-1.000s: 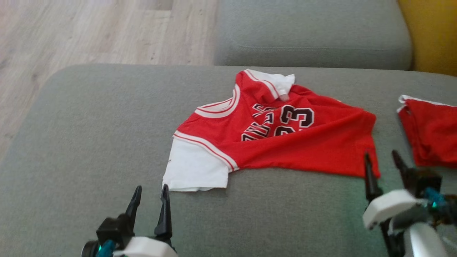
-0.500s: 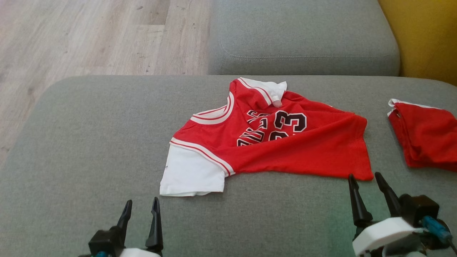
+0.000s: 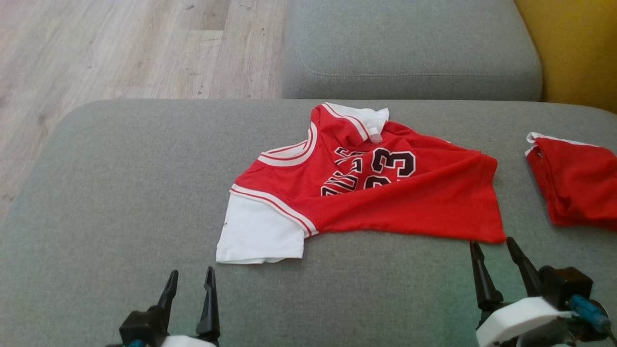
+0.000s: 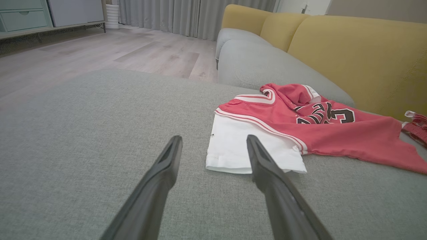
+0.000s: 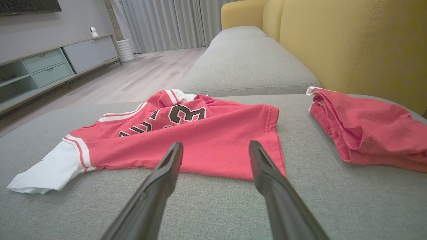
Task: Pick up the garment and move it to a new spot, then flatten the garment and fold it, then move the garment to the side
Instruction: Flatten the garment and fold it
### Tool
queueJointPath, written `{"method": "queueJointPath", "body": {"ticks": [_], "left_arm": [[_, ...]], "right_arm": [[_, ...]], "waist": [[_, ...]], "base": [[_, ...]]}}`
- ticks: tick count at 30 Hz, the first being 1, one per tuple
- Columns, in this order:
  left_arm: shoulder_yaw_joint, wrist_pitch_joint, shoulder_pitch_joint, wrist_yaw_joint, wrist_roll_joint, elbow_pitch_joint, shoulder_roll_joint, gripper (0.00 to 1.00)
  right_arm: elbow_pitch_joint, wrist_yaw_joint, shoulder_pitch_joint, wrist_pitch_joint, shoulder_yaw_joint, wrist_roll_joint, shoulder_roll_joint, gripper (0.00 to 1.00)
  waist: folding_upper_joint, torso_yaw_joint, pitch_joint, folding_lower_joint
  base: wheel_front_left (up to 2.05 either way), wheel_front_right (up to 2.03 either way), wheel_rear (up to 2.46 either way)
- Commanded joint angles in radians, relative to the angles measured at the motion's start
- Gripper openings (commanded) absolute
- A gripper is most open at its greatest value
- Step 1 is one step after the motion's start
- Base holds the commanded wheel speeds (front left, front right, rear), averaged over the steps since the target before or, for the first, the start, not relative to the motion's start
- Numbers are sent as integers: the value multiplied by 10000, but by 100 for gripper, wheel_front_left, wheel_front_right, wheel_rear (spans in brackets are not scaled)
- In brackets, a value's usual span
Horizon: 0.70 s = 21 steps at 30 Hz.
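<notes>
— What carries everything?

— A grey seat cushion [image 3: 120, 183] of a sofa. A second cushion [image 3: 409, 48] lies past its back edge, and a yellow backrest [image 3: 573, 48] stands off its back right corner. Past the left edge runs a pale wooden floor [image 3: 120, 48]. The right wrist view adds grey curtains [image 5: 173, 23] and a low cabinet [image 5: 50, 63] along the far wall.

— And the garment?

— One red jersey [image 3: 385, 202] lies near the middle of the cushion, a little toward the back edge, collar to the left. Its white sleeve [image 3: 255, 236] points at the front edge.

— Anything hard to read?

— The chest is creased. "23" is plain, but the lettering beside it is folded in on itself. The far shoulder is flipped over, so only a scrap of that sleeve's white shows. A bunched red cloth [image 3: 578, 188] at the right edge is cut off in the head view.

— The pincers?

— Two, both spread wide and empty. The left gripper [image 3: 191, 271] sits by the front edge, near the white sleeve but apart from it. The right gripper [image 3: 491, 242] points at the jersey's near hem corner, with its tips just beside the hem. I cannot tell whether they touch.
</notes>
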Motion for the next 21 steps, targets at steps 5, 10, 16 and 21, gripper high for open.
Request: {"method": "queueJointPath", "body": {"ticks": [5, 10, 16, 21], "left_arm": [[447, -59, -572, 51, -80, -233, 249, 100], [453, 371, -1061, 33, -99, -13, 370, 100], [404, 967, -1995, -194, -314, 818, 131, 100], [404, 1286, -2577, -451, -634, 1794, -238, 100]], "right_arm": [[-462, -9, -323, 66, 236, -18, -55, 100], [-486, -9, -369, 182, 124, -48, -55, 100], [-690, -9, -672, 377, 237, -220, -55, 100], [-766, -9, -936, 447, 317, -331, -55, 100]], "waist": [[-1, -14, 175, 0], [-1, -84, 481, 0], [-1, -311, 1237, 0], [-1, -564, 1769, 0]], "base": [[0, 0, 0], [0, 0, 0], [0, 0, 0], [0, 0, 0]]}}
